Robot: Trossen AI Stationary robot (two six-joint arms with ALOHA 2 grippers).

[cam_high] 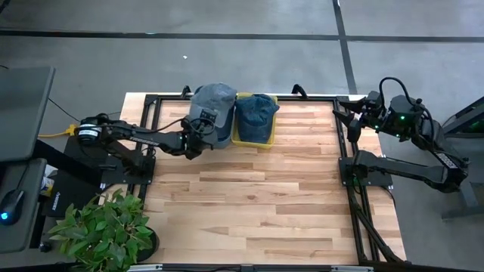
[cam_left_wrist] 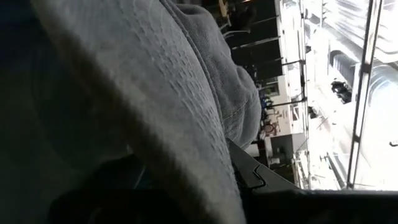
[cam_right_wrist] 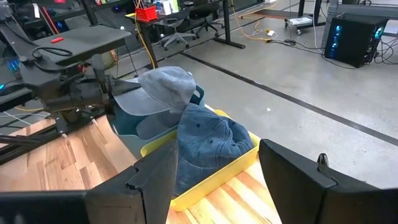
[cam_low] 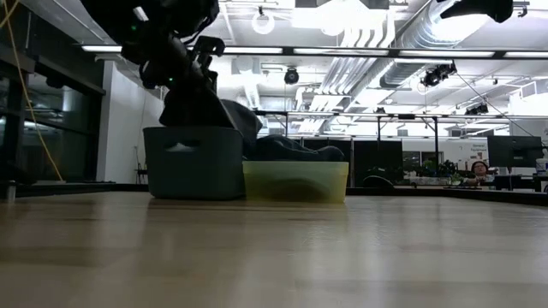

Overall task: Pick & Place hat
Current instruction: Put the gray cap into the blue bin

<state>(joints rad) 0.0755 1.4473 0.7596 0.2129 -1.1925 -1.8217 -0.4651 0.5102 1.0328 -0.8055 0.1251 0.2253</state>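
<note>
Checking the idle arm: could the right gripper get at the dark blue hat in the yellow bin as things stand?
Probably yes. The right gripper is open, and the dark blue hat lies uncovered on the yellow bin. The left gripper holds the grey hat beside it.

Even overhead light; ceiling strip lights (cam_low: 360, 53) glare, left wrist view blurred.

light grey hat (cam_high: 212, 103), dark blue hat (cam_high: 255, 113), yellow tray (cam_high: 255, 141)
</note>
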